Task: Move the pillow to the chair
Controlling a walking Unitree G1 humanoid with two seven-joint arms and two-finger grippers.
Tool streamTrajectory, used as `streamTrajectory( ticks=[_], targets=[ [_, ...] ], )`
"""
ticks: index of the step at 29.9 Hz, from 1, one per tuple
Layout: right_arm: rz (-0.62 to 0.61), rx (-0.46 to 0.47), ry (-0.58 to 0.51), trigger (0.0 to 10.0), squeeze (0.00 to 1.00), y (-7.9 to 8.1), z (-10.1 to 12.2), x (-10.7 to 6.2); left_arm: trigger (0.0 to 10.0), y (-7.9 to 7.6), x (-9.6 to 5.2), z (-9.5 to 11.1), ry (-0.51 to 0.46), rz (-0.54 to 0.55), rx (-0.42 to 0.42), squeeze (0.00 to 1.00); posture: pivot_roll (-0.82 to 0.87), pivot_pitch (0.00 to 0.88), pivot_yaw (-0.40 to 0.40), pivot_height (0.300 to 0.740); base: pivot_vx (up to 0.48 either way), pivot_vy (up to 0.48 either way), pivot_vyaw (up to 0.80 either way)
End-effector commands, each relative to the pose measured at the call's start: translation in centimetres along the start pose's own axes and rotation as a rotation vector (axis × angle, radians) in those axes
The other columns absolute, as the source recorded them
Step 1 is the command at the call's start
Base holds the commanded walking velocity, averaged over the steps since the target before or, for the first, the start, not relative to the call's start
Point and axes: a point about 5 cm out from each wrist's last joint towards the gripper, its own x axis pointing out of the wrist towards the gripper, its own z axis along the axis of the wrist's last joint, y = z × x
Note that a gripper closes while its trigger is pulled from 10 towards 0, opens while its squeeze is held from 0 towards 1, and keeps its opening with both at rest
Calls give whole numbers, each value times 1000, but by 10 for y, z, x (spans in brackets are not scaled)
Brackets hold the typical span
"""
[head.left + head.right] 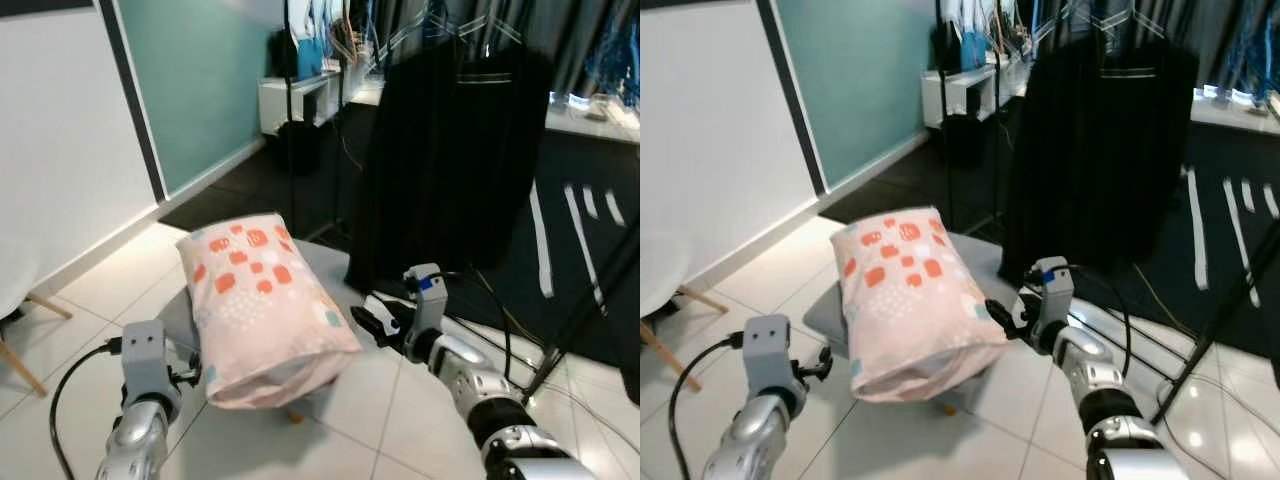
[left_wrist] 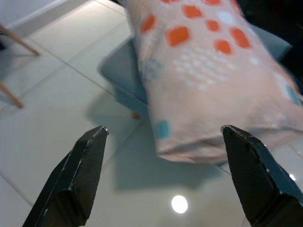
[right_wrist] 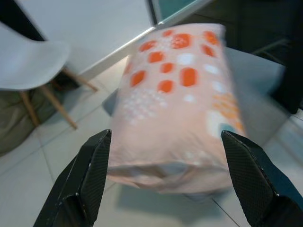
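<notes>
A pink pillow (image 1: 262,305) with orange and white patches lies on a low grey chair seat (image 1: 336,266), its near end overhanging the seat's front edge. My left gripper (image 1: 186,376) is open just left of the pillow's near end and not touching it. My right gripper (image 1: 374,322) is open at the pillow's right side, close to it, holding nothing. In the left wrist view, the pillow (image 2: 213,71) lies beyond the spread fingers (image 2: 75,179). Through the right wrist camera, the pillow (image 3: 175,94) also sits past the wide-open fingers (image 3: 255,184).
A black garment (image 1: 450,150) hangs on a rack right behind the grey chair. A white chair (image 3: 28,61) with wooden legs stands at the left by the white wall. Black stand legs (image 1: 590,300) and cables cross the tiled floor at the right.
</notes>
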Motion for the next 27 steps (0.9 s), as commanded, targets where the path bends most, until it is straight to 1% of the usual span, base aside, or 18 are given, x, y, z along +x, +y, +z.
streamTrajectory(
  ticks=[1,3,4,6,8,12,24,27],
  targets=[
    [14,21,10,10000,0,5,-7,2,10000,10,0,-5,13,24,16,0,-152,0,-53,740,0,0,800],
    [-44,4,13,10000,0,1,-7,1,10000,11,1,-5,19,8,12,0,-152,0,-49,740,0,0,719],
    [-44,4,13,10000,0,1,-7,1,10000,11,1,-5,19,8,12,0,-152,0,-49,740,0,0,638],
    [-111,12,3,10000,0,-5,-6,0,10000,11,1,-5,16,-15,5,0,-149,0,-48,740,0,0,0],
    [-147,-6,30,10000,0,-8,-7,0,10000,11,1,-5,14,-27,3,0,-148,0,-48,740,454,0,0],
    [-150,2,28,10000,0,-9,-7,-1,10000,10,3,-4,9,-27,-12,0,-153,0,-45,740,480,0,0],
    [-169,9,31,10000,0,-13,-7,-2,10000,9,5,-3,6,-31,-18,0,-154,0,-44,740,480,0,0],
    [-180,6,39,10000,0,-13,-7,-2,10000,9,5,-3,9,-34,-19,0,-153,0,-46,740,240,0,0]
  ],
)
